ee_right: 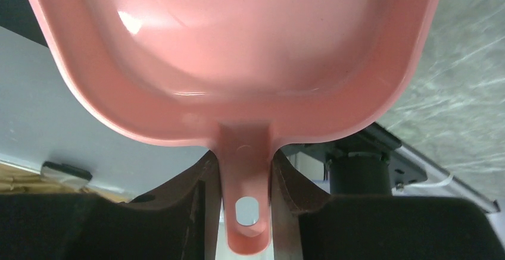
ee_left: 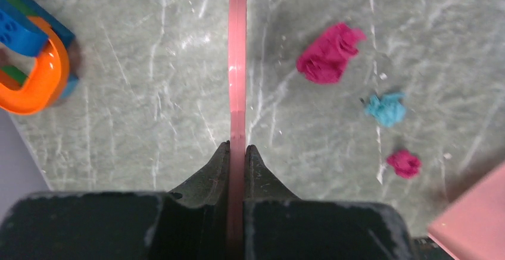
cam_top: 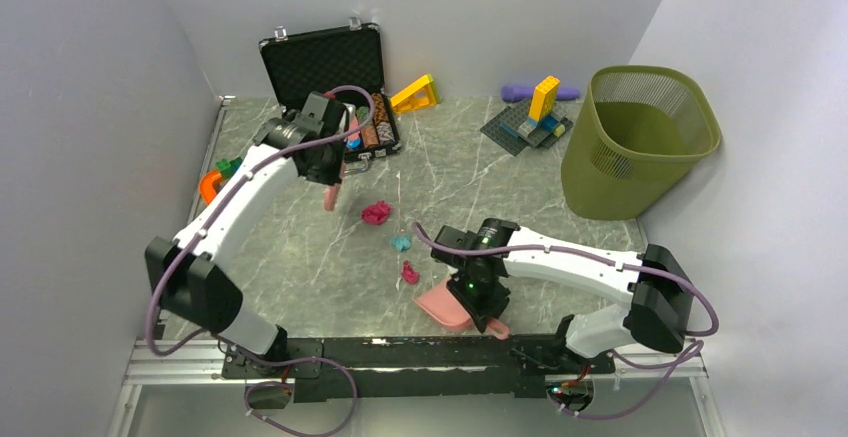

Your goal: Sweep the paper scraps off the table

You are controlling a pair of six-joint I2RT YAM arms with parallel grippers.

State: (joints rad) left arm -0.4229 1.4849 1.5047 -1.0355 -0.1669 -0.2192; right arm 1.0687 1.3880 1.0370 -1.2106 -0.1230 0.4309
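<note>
Overhead, the grey veined marble counter [cam_top: 300, 257] sat walled by pale lavender panels [cam_top: 90, 77]. Three paper scraps [cam_top: 376, 212] lay on it between the hands, apart from both. The left hand [ee_left: 237, 153] clenched a pink brush [ee_left: 237, 63]; the right hand [ee_right: 244, 171] clamped the handle of a pink dustpan [ee_right: 238, 52].

Three paper scraps [cam_top: 402, 242]: one large magenta wad [ee_left: 329, 53], one small magenta wad [ee_left: 404, 163], one teal wad [ee_left: 386, 108]. One pink dustpan [ee_right: 238, 52]. One pink brush [ee_left: 237, 63]. One green mesh wastebasket [cam_top: 640, 142]. One open black case [cam_top: 325, 67]. One yellow wedge block [cam_top: 415, 92]. One orange curved piece [ee_left: 36, 81]. One block build on a grey baseplate [cam_top: 527, 122]. One grey marble-patterned table [cam_top: 300, 257]. Two grippers: left gripper [ee_left: 237, 147], right gripper [ee_right: 241, 156].
</note>
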